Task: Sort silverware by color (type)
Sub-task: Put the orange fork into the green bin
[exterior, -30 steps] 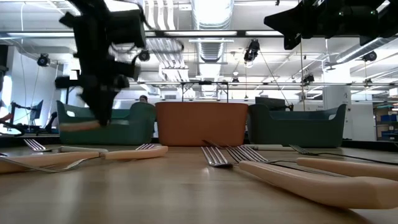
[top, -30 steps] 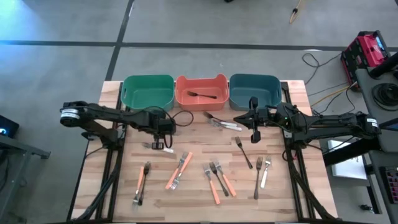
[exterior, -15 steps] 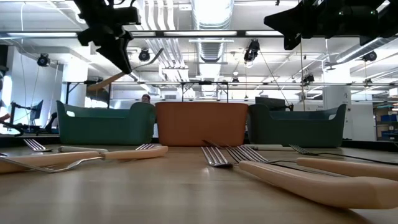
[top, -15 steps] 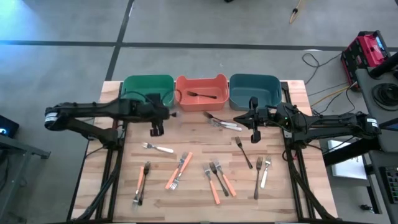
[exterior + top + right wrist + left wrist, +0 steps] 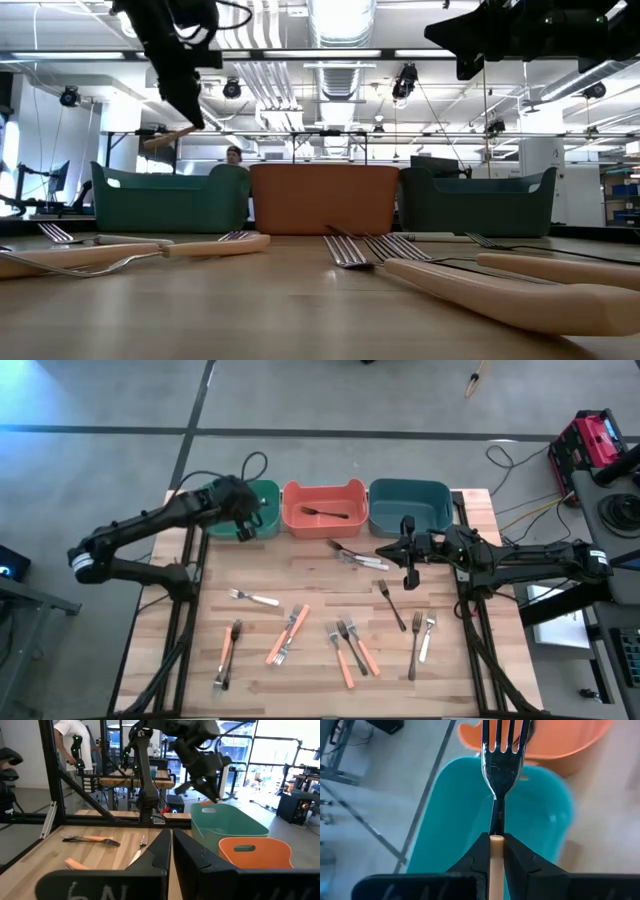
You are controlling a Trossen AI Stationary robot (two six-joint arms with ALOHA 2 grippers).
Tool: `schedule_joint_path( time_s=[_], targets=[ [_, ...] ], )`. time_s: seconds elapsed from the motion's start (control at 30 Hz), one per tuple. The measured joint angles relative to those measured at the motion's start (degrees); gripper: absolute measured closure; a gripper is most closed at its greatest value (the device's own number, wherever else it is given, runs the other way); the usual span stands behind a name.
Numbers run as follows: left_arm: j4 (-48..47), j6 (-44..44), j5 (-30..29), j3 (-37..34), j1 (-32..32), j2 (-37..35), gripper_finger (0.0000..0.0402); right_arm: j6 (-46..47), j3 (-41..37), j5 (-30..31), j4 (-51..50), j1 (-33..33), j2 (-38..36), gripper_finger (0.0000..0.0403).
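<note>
One orange-handled fork point(image 5: 496, 795) hangs clamped in the left gripper point(image 5: 496, 851) above the green bin point(image 5: 262, 508); release it centred, well inside the rim. Right gripper point(image 5: 408, 578) waits closed, empty, mid-table.

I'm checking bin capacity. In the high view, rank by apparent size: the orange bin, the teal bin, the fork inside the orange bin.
1. teal bin, slightly wider
2. orange bin, close in size
3. fork, far smaller

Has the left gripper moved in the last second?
Yes. The left gripper, holding an orange-handled fork, went from the wooden tabletop to over the green bin.
</note>
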Motion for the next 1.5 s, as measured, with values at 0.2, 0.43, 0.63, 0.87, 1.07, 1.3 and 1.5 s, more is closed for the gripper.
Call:
schedule_joint_path(
  time_s=[0.2, 0.43, 0.63, 0.87, 1.07, 1.3, 1.5],
  targets=[
    [2.2, 6.1, 0.2, 0.0, 4.7, 3.5, 0.0388, -0.1, 0.0, 0.0, 0.1, 0.0, 0.0, 0.0394],
    [2.1, 7.4, 0.2, 0.0, 7.7, 6.8, 0.0389, -0.1, 0.0, 0.0, 0.0, 0.0, 0.0, 0.0394],
    [-0.7, 9.5, 0.1, 0.0, 9.1, 8.0, 0.0389, -0.1, 0.0, 0.0, 0.0, 0.0, 0.0, 0.0394],
    [-1.9, 13.4, -4.2, 0.0, 12.5, 9.1, 0.0385, -0.2, 0.0, 0.0, 0.0, 0.0, 0.0, 0.0394],
    [-1.8, 13.6, -4.3, 0.0, 15.0, 10.3, 0.0386, -0.3, 0.0, 0.0, 0.0, 0.0, 0.0, 0.0394],
    [-1.5, 14.0, -4.3, 0.0, 17.1, 13.2, 0.0386, -0.1, 0.0, 0.0, 0.0, 0.0, 0.0, 0.0394],
    [-1.5, 14.0, -4.3, 0.0, 17.7, 15.7, 0.0386, -0.1, 0.0, 0.0, 0.0, 0.0, 0.0, 0.0394]
  ],
)
